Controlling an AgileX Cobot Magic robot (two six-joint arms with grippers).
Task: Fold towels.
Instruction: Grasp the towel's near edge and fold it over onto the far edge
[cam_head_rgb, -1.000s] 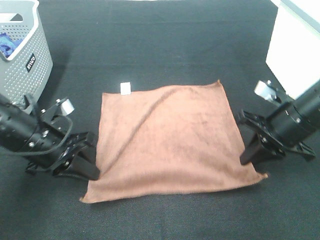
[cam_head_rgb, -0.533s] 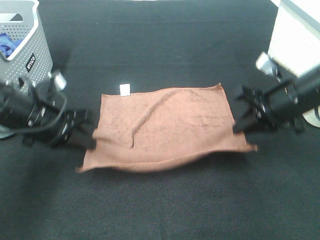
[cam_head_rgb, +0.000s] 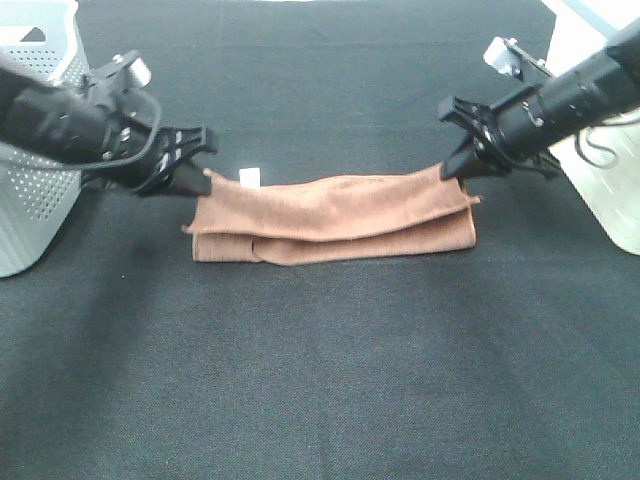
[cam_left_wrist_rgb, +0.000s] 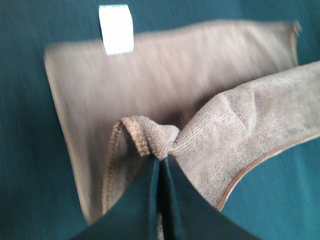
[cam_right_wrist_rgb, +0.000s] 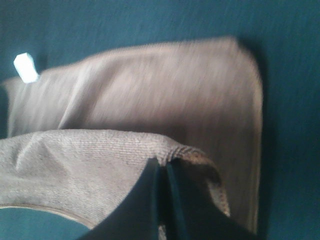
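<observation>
**A:** What lies nearest the camera?

**B:** Only the black mat (cam_head_rgb: 320, 390). Past it is the towel (cam_head_rgb: 335, 218), doubled into one long band on the mat and stretched between the two pincers.

**A:** And the pincers themselves?

**B:** The left pincer (cam_head_rgb: 203, 176) is pressed together on one corner of the towel's upper layer. Its wrist view shows the stitched edge bunched at the tips. The right pincer (cam_head_rgb: 452, 172) is pinching the other corner of that layer in the same way. The white tag (cam_head_rgb: 250, 177) sits near the left pincer, on the side toward the right one, at a corner of the lower layer.

**A:** Any containers?

**B:** A grey perforated basket (cam_head_rgb: 40, 200) stands outward of the left pincer, partly under that arm. I cannot tell what is in it. A white box (cam_head_rgb: 612, 205) stands outward of the right pincer, and only its outer side shows.

**A:** What has changed?

**B:** A second ago the towel lay flat as an open square, with both pincers at its near corners. Half a second ago that near edge was raised partway. Now it has been carried over to the far edge by the tag. Back then something blue showed in the basket, and the left arm now crosses that spot.
</observation>
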